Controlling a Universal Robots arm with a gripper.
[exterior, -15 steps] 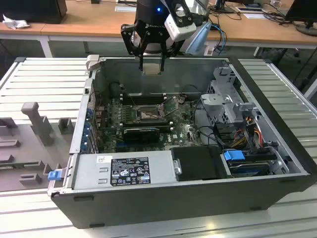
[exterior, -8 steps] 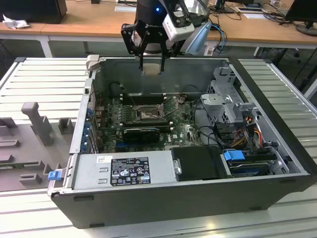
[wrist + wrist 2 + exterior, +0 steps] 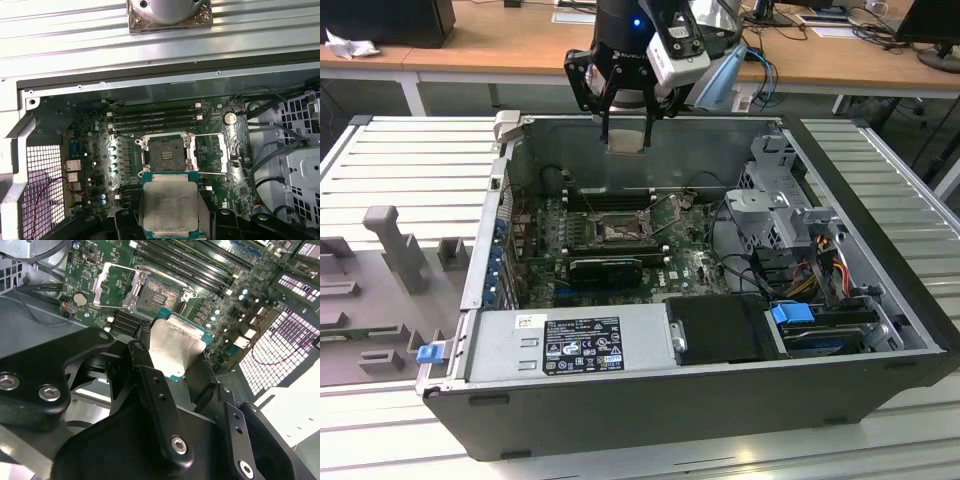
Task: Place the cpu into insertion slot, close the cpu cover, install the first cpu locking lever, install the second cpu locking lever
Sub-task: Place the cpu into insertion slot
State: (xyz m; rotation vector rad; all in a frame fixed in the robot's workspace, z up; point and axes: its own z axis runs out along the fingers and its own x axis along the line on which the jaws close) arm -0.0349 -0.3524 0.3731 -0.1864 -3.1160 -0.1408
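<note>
Presently, the pincer pinches the cpu by two opposite edges and hangs above the open computer case, which rests on the table. The insertion slot lies below the pincer, well apart from the chip, on the green circuit board. Its dark contact field is bare. The cpu cover is folded open to one side of the slot, so the path beneath the pincer looks free.

We judge the step in hand to be placing the chip. To do it well:

- We hold the chip level and bring the pincer squarely over the slot.
- We turn the wrist until the chip's edges run parallel to the silver rim.
- We match the chip's keyed corner to the socket; we cannot tell which corner that is.
- We lower straight, without sliding sideways, since the contacts likely bend easily.
- We let the chip settle without pressing.
- We avoid the opened cover and the memory slots beside the slot.
</note>
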